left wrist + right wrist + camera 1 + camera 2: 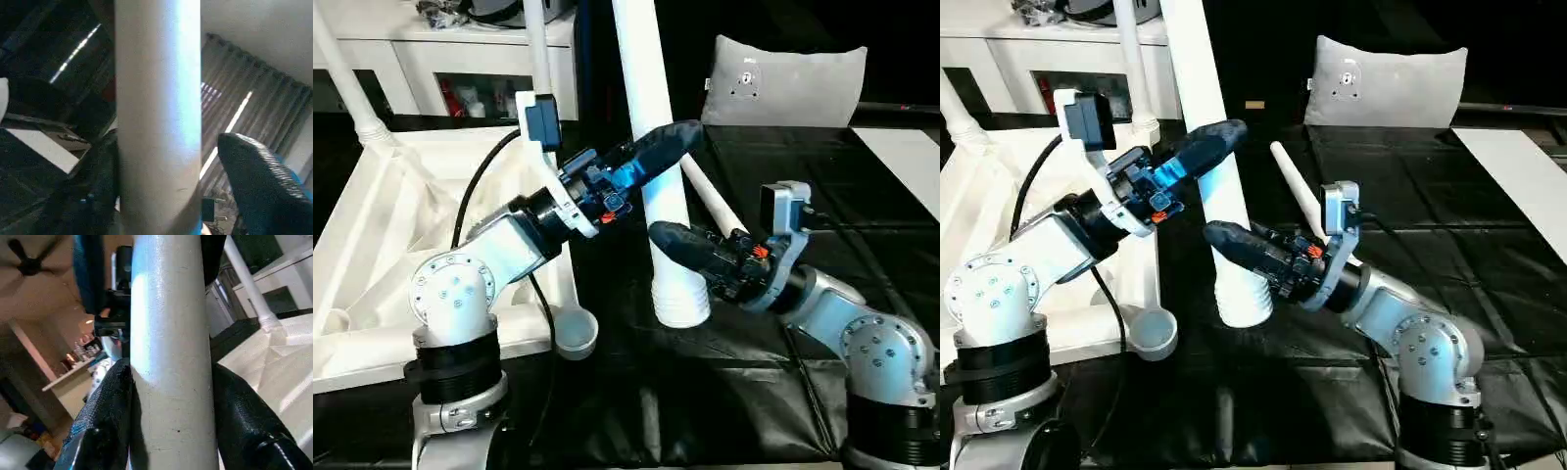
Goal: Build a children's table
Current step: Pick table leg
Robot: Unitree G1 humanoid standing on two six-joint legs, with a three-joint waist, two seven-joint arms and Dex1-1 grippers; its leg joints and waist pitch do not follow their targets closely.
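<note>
white upright leg (651, 147) top cut off, right tool (171, 421) clamping it, left tool (161, 161) straddling it, grip unclear

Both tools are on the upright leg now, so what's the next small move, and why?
Probably carry the leg toward the tabletop's open corner socket. The right tool clamps it low, as its wrist view shows, fingers tight on both sides. The left tool brackets it higher. The leg's wide ribbed end hangs above the black cloth well away from that socket, so it needs a shift.
</note>
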